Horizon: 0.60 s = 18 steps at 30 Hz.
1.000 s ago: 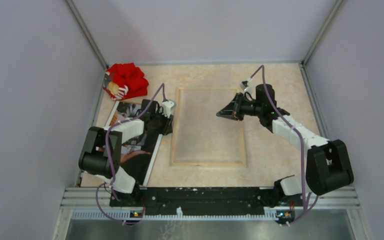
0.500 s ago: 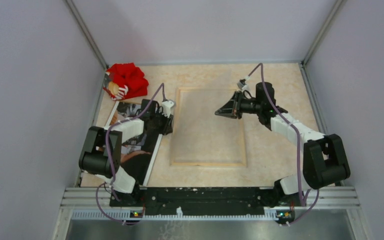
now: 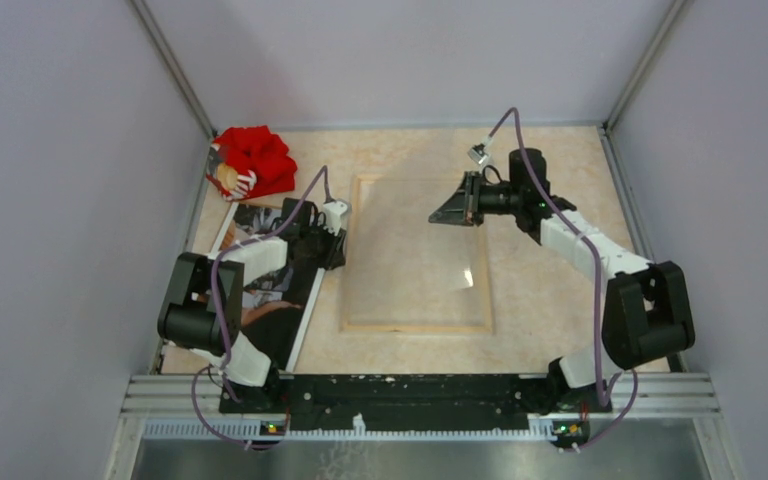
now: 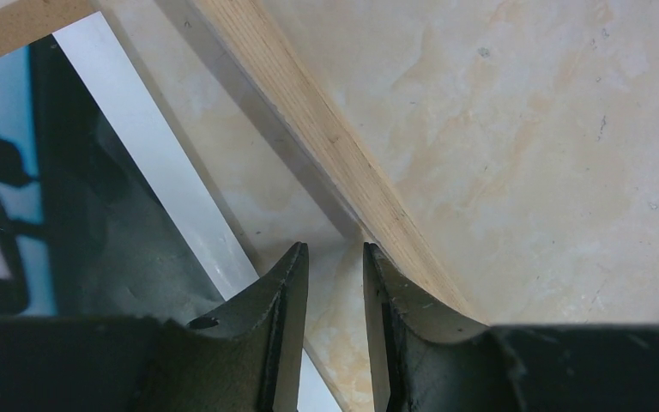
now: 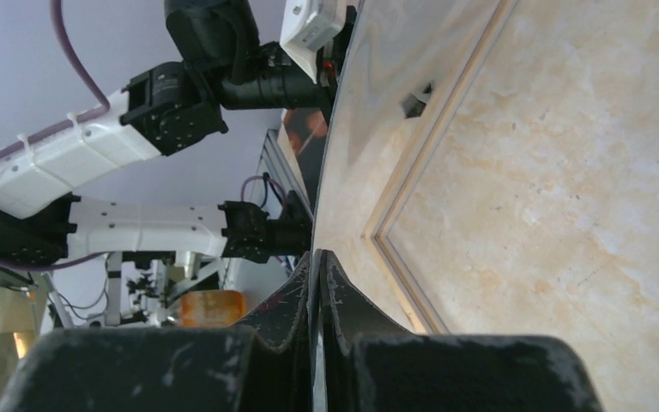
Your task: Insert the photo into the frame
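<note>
Over the frame (image 3: 415, 325), the right end effector (image 3: 438, 219) pinches a clear pane (image 3: 465, 275); the left end effector (image 4: 335, 254) gapes empty.

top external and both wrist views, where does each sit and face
Top external: above and behind, looking down on the table; left arm and right arm show.
Left wrist: faces down at the frame rail and photo; its fingers show.
Right wrist: faces sideways over the frame toward the left arm; its fingers pinch a clear sheet.
All share the frame.
</note>
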Available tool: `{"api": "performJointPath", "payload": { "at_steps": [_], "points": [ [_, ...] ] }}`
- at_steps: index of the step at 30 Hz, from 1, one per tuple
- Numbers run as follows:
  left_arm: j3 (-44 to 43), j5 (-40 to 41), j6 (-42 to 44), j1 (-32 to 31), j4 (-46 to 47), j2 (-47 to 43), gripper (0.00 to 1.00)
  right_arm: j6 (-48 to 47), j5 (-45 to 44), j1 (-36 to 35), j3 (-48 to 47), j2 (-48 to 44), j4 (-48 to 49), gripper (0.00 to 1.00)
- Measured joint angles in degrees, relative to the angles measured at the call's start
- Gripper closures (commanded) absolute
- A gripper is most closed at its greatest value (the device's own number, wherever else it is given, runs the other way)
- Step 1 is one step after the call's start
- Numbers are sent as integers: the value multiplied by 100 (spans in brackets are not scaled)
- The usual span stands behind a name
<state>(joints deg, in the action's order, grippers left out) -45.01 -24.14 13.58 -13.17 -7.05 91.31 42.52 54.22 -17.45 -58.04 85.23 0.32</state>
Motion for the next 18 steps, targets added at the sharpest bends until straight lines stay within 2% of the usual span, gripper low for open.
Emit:
{"api": "performJointPath", "payload": {
  "at_steps": [13, 18],
  "points": [
    [-33, 0, -9, 26, -28, 24, 64, -1126, -61, -319, -664, 262, -1189, 100],
    [-74, -26, -17, 70, -72, 59, 65, -1388, -103, -380, -774, 260, -1370, 100]
  ]
}}
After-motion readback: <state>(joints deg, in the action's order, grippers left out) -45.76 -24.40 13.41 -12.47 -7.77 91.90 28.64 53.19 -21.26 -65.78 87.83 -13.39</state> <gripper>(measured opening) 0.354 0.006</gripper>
